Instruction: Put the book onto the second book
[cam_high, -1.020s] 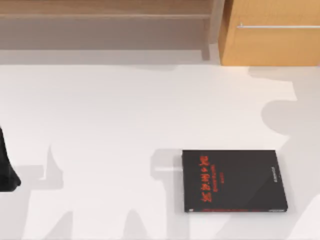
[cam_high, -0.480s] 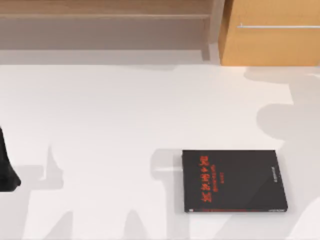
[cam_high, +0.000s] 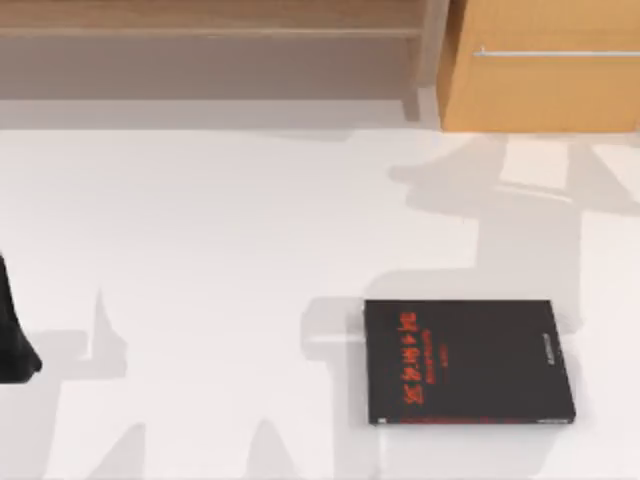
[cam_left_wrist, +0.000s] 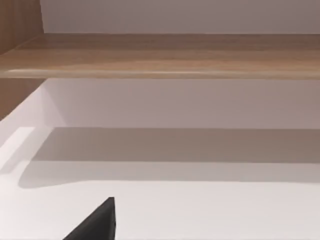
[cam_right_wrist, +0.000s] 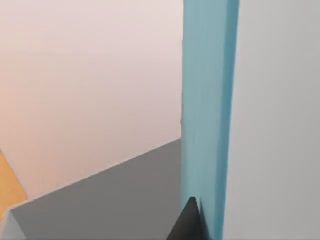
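One thin, flat black book with red lettering (cam_high: 468, 362) lay on the white surface (cam_high: 200, 250) in the top view, right of centre and near the front edge, its red lower edge toward the camera. One thick book with a plain teal-blue cover (cam_right_wrist: 207, 115) appeared in the right wrist view, standing up close before the camera, with a dark fingertip (cam_right_wrist: 187, 222) of the right hand touching its near end. Whether that hand was pinching the teal book or spread could not be told.

The top view showed one wooden shelf (cam_high: 210, 30) and one orange-brown cabinet with a metal handle (cam_high: 545, 65) along the far side, plus part of the dark left arm (cam_high: 12, 340) at the left edge. The left wrist view faced the shelf and caught a dark fingertip (cam_left_wrist: 97, 222) of the left hand; its state could not be told.

Compared with half a second earlier, the black book had not moved, while the shadow on the right part of the surface had spread further left.
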